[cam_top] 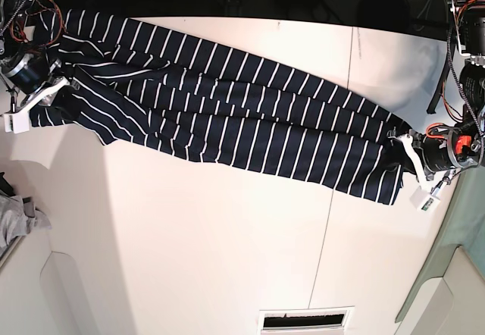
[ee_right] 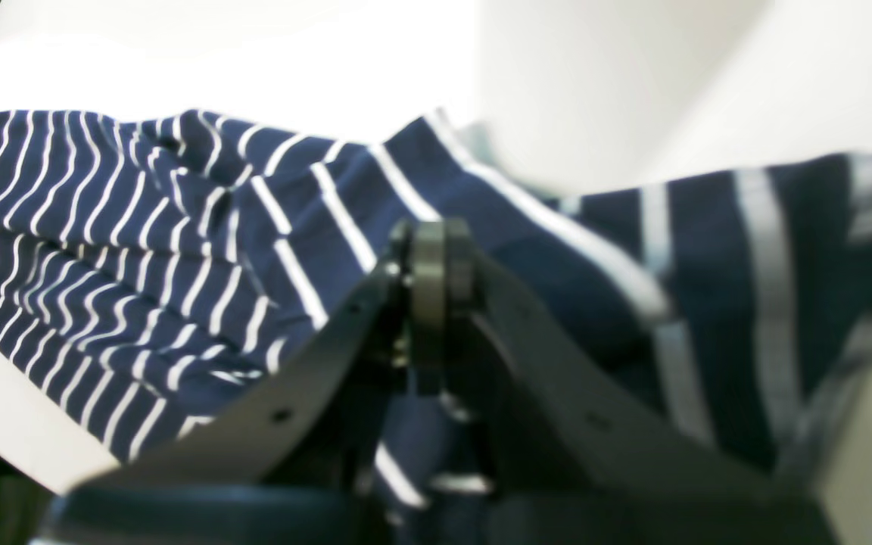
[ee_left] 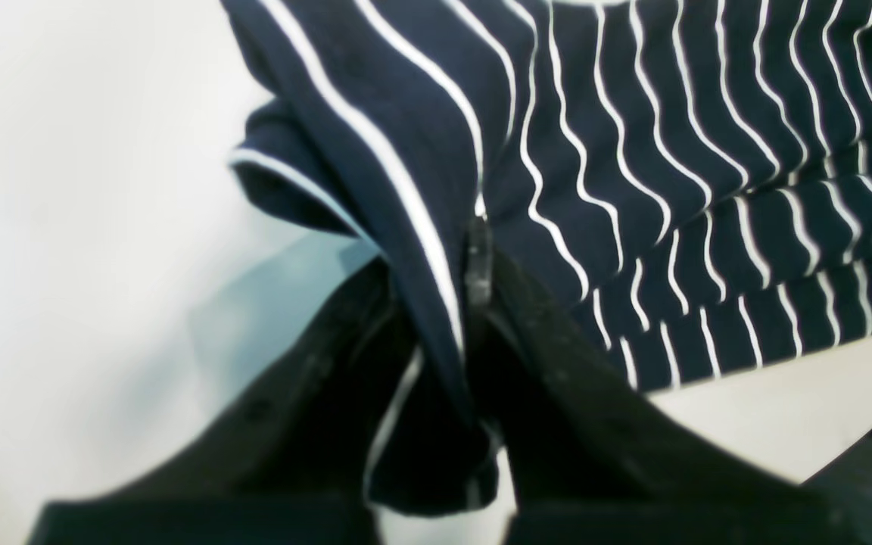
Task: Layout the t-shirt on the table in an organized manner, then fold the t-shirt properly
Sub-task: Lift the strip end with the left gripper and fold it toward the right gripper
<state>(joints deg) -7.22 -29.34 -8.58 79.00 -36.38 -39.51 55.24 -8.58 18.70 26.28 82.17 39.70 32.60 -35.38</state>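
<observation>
Looking down from the base camera, I count one t-shirt [cam_top: 227,119], one table [cam_top: 212,244] and two grippers. I use the dark seam line [cam_top: 331,206] that crosses the tabletop as my landmark. The shirt is stretched into a long, rumpled band across the far half of the table, crossing the seam, with most of its length on the side where my right arm works and a shorter end on my left arm's side.

My left gripper [ee_left: 474,303] has its jaws pinched narrow on a bunched fold of striped cloth at that shorter end, well past the seam. My right gripper [ee_right: 436,303] is at the opposite end, farthest from the seam, jaws pressed tight together with navy fabric draped around them; cloth shows between the jaws lower down, so it is gripping the shirt too.

One small grey cloth [cam_top: 17,221] lies at the table's edge on the right arm's side, well apart from the shirt.
</observation>
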